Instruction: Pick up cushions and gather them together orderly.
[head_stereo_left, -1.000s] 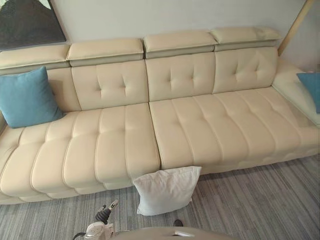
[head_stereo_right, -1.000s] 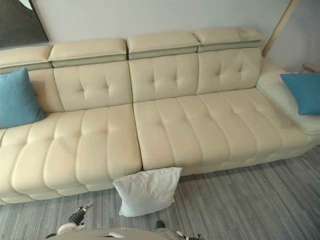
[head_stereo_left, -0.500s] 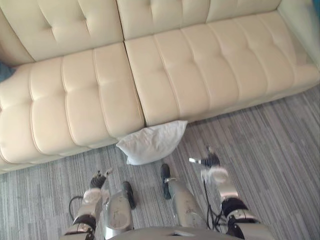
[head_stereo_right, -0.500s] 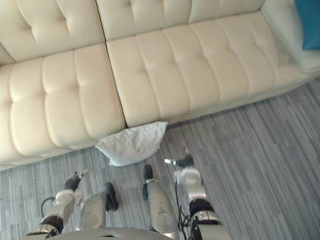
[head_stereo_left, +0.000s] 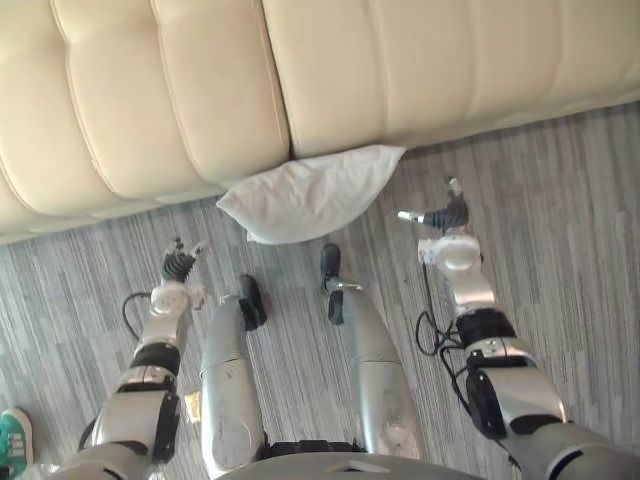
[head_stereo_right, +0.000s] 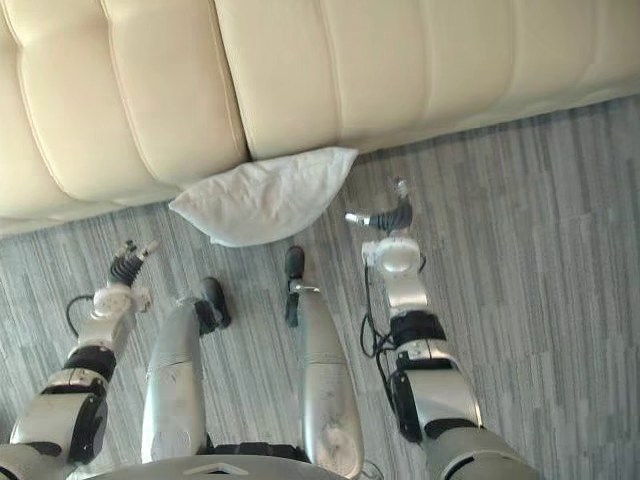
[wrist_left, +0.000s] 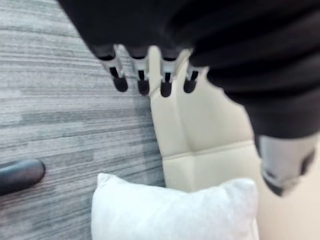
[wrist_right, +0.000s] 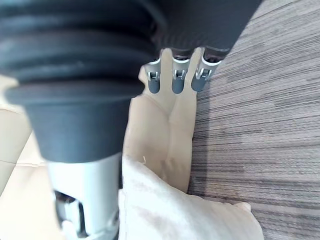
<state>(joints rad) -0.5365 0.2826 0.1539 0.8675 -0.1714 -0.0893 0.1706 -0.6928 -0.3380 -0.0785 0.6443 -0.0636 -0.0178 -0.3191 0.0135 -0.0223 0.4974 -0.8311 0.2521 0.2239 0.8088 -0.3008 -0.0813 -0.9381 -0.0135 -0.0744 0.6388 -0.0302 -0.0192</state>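
We judge this the approach step, with the pick-up not yet begun. Our left hand hovers over the floor, apart from the cushion, its fingers straight in a row, thumb held away, holding nothing. Between our hands the white cushion lies on the floor, its far edge touching the base of the cream sofa. Our right hand hangs near its right corner, fingers likewise straight and empty. Next, we think, both hands must close on the cushion's 2 sides and lift it
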